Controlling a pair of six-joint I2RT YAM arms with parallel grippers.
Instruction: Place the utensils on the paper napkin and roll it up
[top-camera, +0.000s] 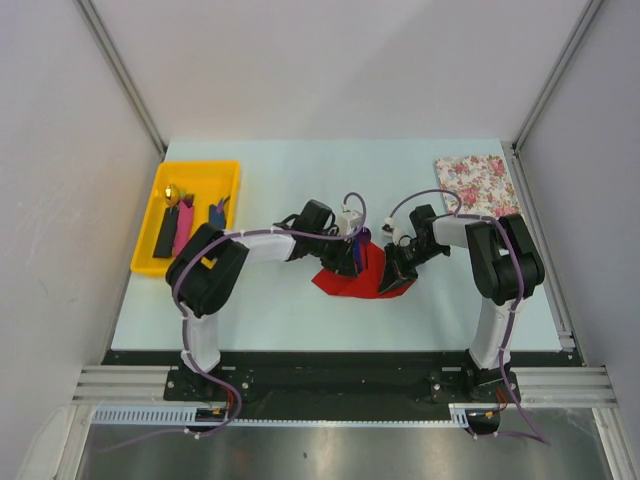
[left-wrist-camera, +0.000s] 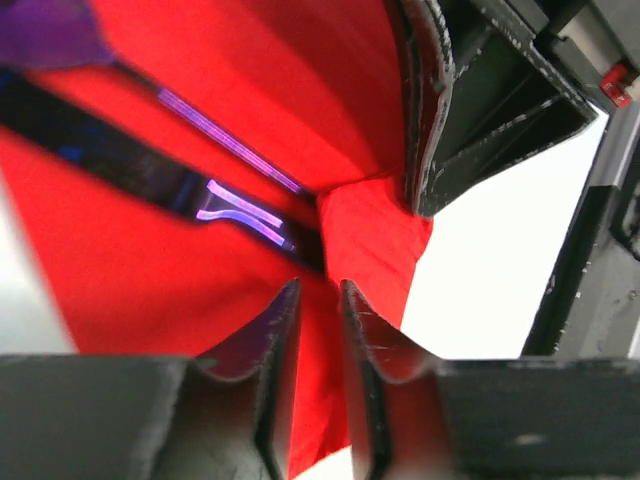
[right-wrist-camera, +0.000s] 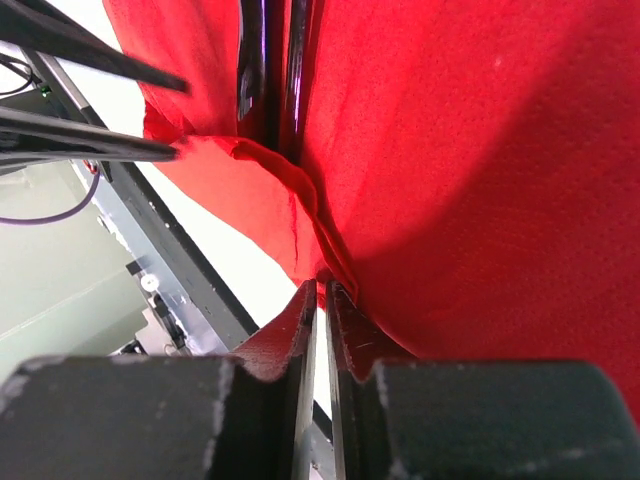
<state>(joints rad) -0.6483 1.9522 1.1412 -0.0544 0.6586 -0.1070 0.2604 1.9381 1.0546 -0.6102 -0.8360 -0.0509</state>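
Top external: the red paper napkin (top-camera: 345, 283) lies rumpled at table centre.
Soft, light paper, I judge it tears easily; better take a folded edge. Right gripper (right-wrist-camera: 322, 290), at its 3 o'clock, pinches a fold, nearly closed; left gripper (left-wrist-camera: 320, 300), at 9 o'clock, stands slightly parted, seemingly holding nothing. Slim dark utensil (left-wrist-camera: 130, 165) lies on it. No readable writing.

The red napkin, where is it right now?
In the top view the red napkin lies in the middle of the table, between the left gripper and the right gripper, well right of the yellow tray.
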